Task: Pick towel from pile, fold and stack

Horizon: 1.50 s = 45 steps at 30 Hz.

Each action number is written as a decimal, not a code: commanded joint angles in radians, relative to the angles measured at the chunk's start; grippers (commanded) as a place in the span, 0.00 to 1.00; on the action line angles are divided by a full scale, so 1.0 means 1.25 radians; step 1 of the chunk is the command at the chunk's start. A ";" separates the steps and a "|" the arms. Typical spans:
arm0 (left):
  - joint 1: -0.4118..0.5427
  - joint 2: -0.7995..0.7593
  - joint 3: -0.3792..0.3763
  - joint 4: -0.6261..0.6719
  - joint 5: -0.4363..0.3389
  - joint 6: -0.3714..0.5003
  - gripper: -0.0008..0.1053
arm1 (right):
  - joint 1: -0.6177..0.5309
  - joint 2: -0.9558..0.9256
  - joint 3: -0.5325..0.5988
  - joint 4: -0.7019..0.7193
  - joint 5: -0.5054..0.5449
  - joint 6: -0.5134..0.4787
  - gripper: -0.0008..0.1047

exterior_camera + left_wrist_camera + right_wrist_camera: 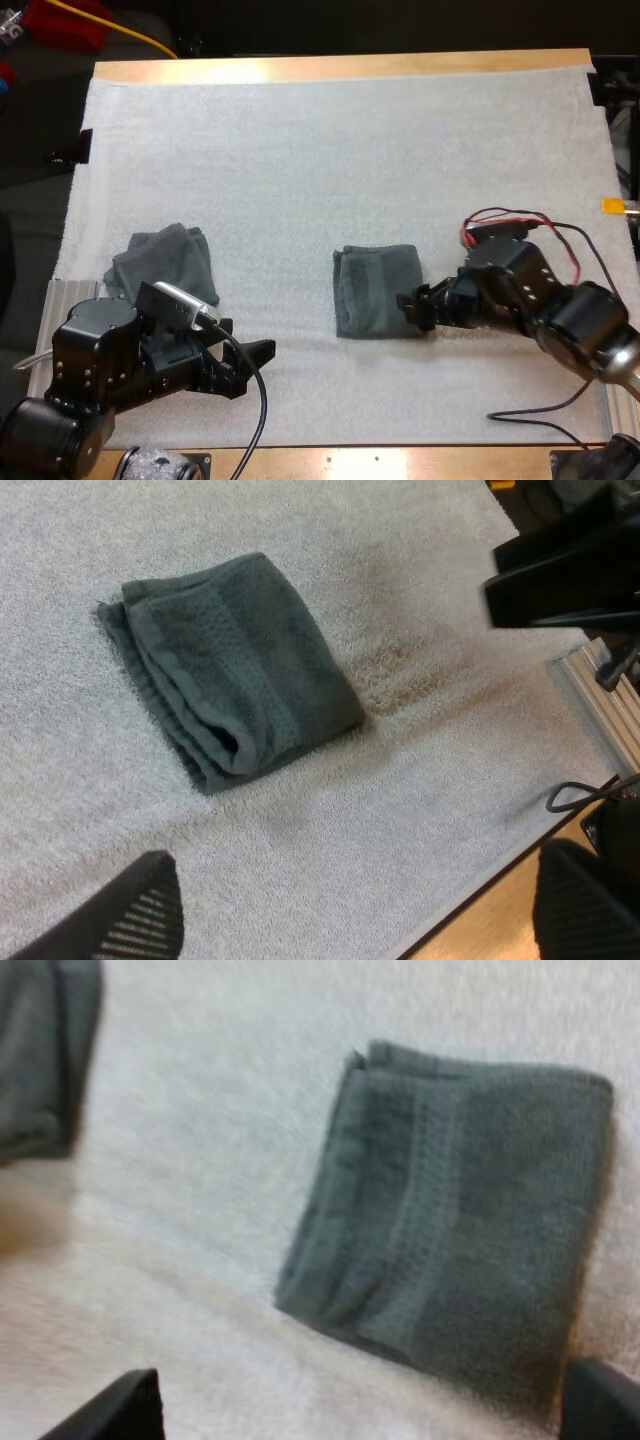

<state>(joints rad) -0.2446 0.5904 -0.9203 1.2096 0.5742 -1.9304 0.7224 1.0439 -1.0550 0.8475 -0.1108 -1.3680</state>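
The right end effector (pixel 415 305) is open, its fingers spread and empty just at the right edge of the folded towel (pixel 378 290). That towel lies flat near the middle of the white mat (pixel 300 140), and I judge the fold done, with the towel squared up so one edge can be gripped and carried. The left end effector (pixel 248 352) is also open and holds nothing, hovering high between the folded towel and the other towel (pixel 165 262), a looser bundle well apart toward the counter's (pixel 330 68) left side, whether pile or stack I cannot tell.
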 commanded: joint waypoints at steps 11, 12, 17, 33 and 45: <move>0.000 0.076 0.012 -0.049 0.004 -0.001 0.68 | 0.002 -0.048 -0.006 0.024 -0.005 0.002 0.73; 0.000 0.092 0.012 -0.058 0.004 -0.002 0.68 | 0.002 -0.048 -0.006 0.032 -0.005 0.002 0.73; 0.000 0.167 0.012 -0.114 0.005 -0.022 0.68 | 0.002 -0.048 -0.006 0.051 -0.005 0.002 0.73; -0.007 0.490 0.012 -0.264 0.077 -0.022 0.68 | 0.002 -0.048 -0.006 0.050 -0.005 0.002 0.73; -0.007 0.687 0.012 -0.338 0.082 -0.022 0.68 | 0.002 -0.048 -0.006 0.050 -0.005 0.002 0.73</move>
<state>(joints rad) -0.2483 1.4465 -0.9080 0.7984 0.6653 -1.9536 0.7224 0.9904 -1.0550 0.9005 -0.1108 -1.3656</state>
